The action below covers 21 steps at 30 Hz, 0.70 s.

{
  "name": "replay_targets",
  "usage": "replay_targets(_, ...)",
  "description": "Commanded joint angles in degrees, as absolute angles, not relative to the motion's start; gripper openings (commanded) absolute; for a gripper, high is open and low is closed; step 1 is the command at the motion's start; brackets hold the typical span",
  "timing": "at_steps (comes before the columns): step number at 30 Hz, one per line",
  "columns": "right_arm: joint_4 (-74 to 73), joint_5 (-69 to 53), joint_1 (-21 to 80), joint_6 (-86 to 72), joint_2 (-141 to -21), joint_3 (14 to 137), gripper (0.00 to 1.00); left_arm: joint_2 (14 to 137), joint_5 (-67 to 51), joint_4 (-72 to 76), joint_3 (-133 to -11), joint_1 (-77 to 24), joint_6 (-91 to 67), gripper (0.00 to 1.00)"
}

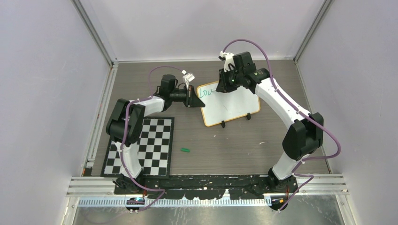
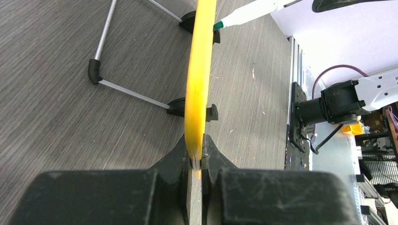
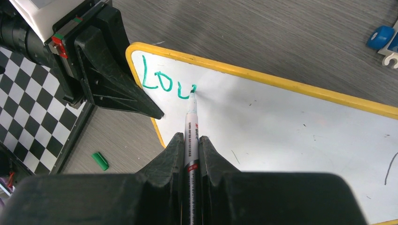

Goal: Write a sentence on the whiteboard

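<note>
Three letters into the sentence — right tool pinching the marker, left tool clamping the edge of the whiteboard — the next stroke needs steady rightward travel.

Grey wood-grain table: checkerboard mat at left, green cap lying near it. The whiteboard stands farther back.
</note>
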State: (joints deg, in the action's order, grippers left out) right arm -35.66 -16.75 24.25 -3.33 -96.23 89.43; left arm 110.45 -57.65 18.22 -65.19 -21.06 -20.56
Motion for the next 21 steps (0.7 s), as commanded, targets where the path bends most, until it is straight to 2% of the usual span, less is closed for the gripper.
replay_targets(1, -34.3, -16.7, 24.0, -3.0, -94.1, 89.0, 0.0, 110.0, -58.4, 17.1, -64.9, -22.0, -20.0, 0.0)
replay_targets(21, -35.9, -13.4, 21.8, -1.2, -96.0, 91.6, 0.0, 110.3, -58.4, 17.0, -65.0, -22.1, -19.6, 0.0)
